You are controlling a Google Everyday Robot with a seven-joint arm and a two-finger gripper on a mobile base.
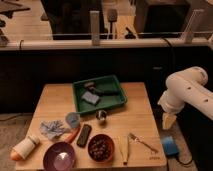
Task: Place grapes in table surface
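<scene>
The grapes (100, 148) are a dark reddish cluster lying inside a red-brown bowl (91, 143) near the front edge of the table surface (54, 101), a light tan wooden top. My gripper (167, 121) hangs off the white arm (185, 90) at the right, beyond the table's right edge and well away from the grapes. Its tan fingers point down, stand open and hold nothing.
A green tray (113, 101) at the back centre holds a grey sponge (90, 97) and dark items. In front lie a shiny dark ball (101, 115), a grey cup (72, 119), a blue cloth (52, 129), a carrot (73, 135), a black bar (84, 135), a purple bowl (59, 156), a white bottle (25, 148) and a metal fork (141, 141).
</scene>
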